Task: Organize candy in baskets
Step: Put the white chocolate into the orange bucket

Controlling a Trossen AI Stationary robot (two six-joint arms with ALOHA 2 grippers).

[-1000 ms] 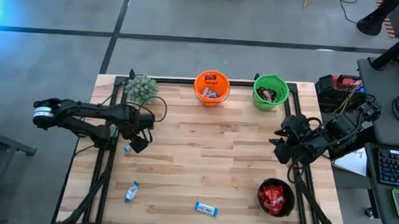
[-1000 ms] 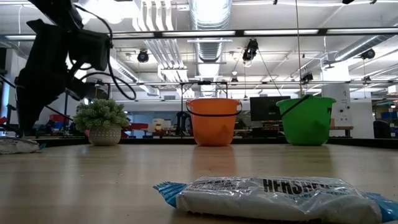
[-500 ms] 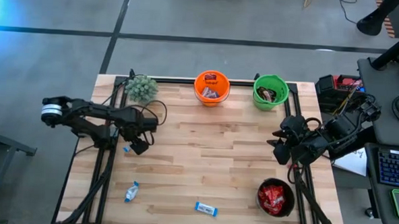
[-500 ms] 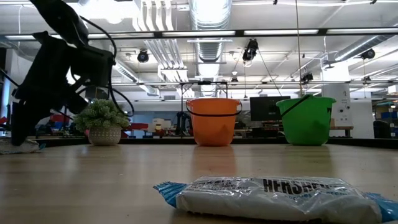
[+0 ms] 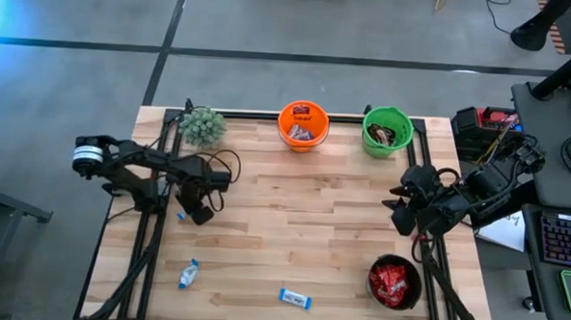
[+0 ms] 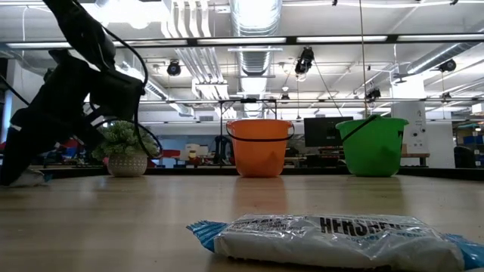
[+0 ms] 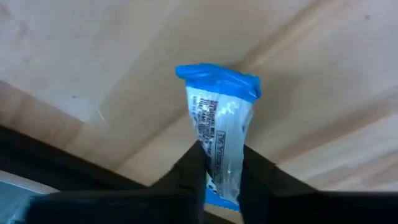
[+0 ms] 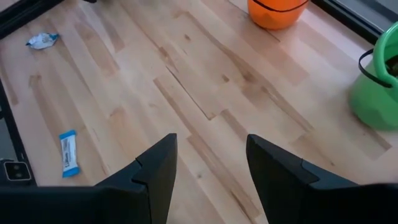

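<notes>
My left gripper (image 5: 194, 214) is down at the table's left edge, shut on a blue-and-white candy bar (image 7: 219, 121). Two more blue-and-white bars lie flat on the wood near the front edge (image 5: 188, 272) (image 5: 295, 298); the second fills the low view (image 6: 333, 240). At the far edge stand the orange basket (image 5: 302, 125) and the green basket (image 5: 386, 131), each with candy inside. The black basket (image 5: 394, 283) at the front right holds red packets. My right gripper (image 8: 208, 162) hovers open above the table's right side, holding nothing. My left gripper pinches the bar's two long sides (image 7: 217, 163) between its two fingers (image 7: 194, 167), close to one end. The fingers come steeply from above. The bar's other, blue crimped end (image 7: 217, 78) sticks out past the fingertips. The bar lies on the wood.
A small potted plant (image 5: 201, 125) stands at the far left corner, just beyond my left arm. Dark frame rails run along the table's left and right edges (image 5: 157, 233). The middle of the wooden top (image 5: 303, 204) is bare.
My left gripper has sunk toward the table at the left edge and tipped further from straight down, coming down over the blue-and-white bar there. The bar has stayed where it lay.
</notes>
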